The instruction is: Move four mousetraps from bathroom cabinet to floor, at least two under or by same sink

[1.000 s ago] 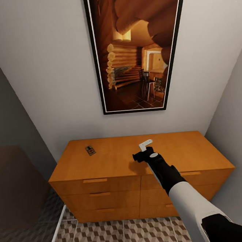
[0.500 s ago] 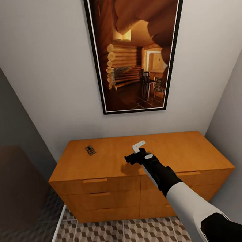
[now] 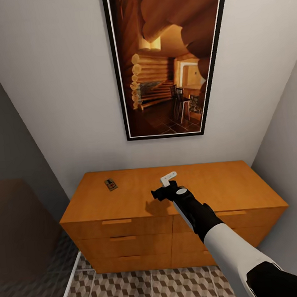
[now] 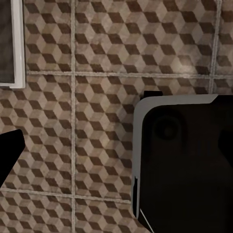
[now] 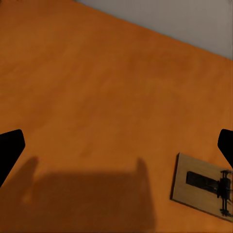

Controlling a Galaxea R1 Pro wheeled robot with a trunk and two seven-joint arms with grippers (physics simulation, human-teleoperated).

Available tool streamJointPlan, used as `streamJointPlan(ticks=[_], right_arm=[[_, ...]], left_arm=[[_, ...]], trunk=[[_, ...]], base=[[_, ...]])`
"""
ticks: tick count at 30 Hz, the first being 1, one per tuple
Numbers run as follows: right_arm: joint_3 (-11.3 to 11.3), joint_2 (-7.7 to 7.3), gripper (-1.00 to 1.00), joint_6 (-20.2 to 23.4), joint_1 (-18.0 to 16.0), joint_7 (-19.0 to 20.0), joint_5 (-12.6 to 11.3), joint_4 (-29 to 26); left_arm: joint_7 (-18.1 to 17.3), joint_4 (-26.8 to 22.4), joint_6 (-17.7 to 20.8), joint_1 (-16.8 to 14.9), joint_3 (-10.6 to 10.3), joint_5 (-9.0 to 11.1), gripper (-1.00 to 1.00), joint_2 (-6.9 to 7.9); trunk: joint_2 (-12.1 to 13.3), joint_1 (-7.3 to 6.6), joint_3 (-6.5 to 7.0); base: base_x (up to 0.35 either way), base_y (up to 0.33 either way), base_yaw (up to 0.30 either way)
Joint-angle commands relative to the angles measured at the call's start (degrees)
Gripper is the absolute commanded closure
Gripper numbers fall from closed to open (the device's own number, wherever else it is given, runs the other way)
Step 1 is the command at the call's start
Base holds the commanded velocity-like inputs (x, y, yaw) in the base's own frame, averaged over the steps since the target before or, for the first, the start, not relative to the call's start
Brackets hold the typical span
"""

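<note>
one mousetrap point(image 3: 110, 184), one cabinet point(image 3: 126, 200), one painting point(image 3: 170, 61)

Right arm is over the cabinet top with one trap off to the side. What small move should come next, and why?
Probably keep sliding the right gripper left toward the mousetrap, then lower. Its fingers look spread in the right wrist view, nothing between them, and the trap lies flat on the cabinet top, off-centre.

The head view looks down from high at the cabinet point(image 3: 170, 196) against the wall, whose top the right wrist view sees close up, while the left wrist view faces the bathroom floor point(image 4: 87, 97).
</note>
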Motion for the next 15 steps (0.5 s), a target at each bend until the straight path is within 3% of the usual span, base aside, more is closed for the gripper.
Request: streamJointPlan(ticks=[1,15], right_arm=[[-0.04,0.01,-1.0,0.32,-0.04,0.3,0.61,-0.12],[0.0,0.01,-1.0,0.32,-0.05,0.2,0.68,-0.2]], left_arm=[[0.13,0.2,-0.34,-0.09,-0.49,0.2,-1.0,-0.03],[0.13,0.19,-0.27,-0.09,-0.48,0.21,-1.0,-0.14]], trunk=[[-0.12,0.03,-0.12],[-0.12,0.03,-0.12]], base=[[0.0,0.0,0.0],[-0.016,0.0,0.0]])
